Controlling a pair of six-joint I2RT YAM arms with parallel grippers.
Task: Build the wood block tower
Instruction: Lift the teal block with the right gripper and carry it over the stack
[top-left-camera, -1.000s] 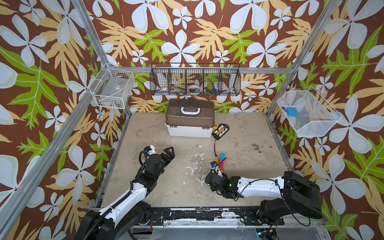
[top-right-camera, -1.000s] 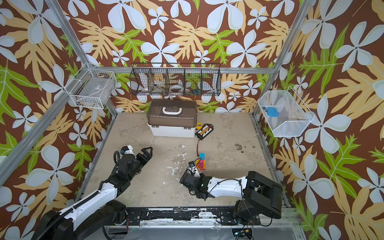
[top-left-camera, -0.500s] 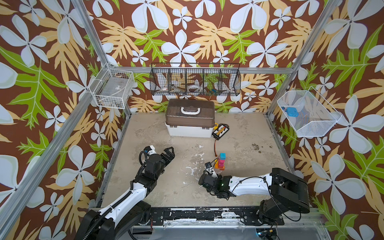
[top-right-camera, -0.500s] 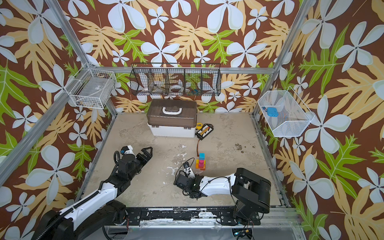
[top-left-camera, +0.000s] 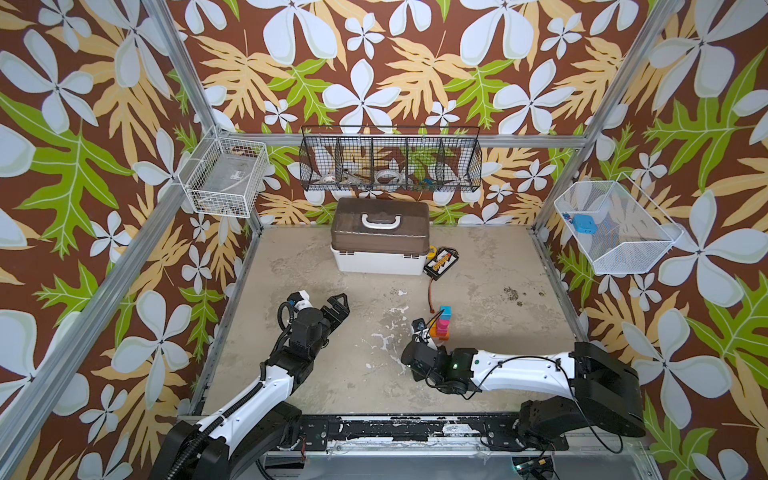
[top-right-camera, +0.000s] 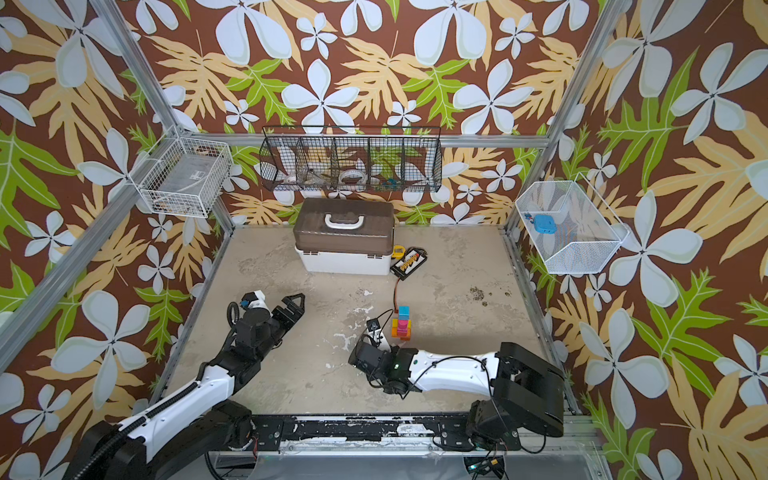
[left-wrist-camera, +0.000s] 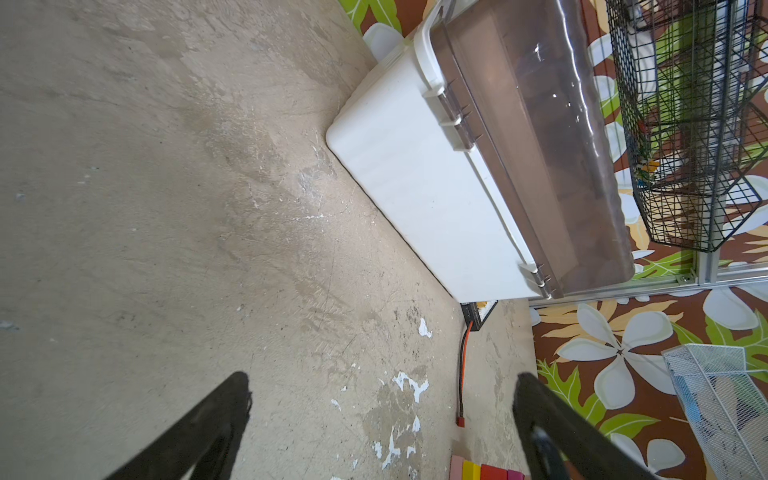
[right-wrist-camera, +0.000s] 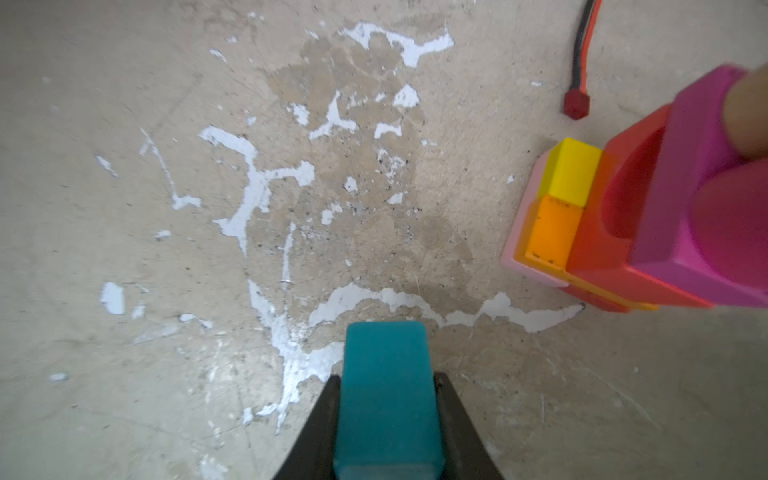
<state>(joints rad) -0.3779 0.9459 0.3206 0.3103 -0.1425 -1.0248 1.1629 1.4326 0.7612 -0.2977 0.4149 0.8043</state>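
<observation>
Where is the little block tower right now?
The tower stands right of the middle in both top views, just beyond the right pincer, near the red wire's plug.

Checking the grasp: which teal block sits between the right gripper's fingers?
The teal block flanked by the black fingers, apart from the tower; the other teal cube caps that tower.

tower (top-left-camera: 441, 325): upright, teal cube cap (top-left-camera: 445, 310) | teal block (right-wrist-camera: 386, 399): clamped between fingers (right-wrist-camera: 320, 432), near tower
</observation>
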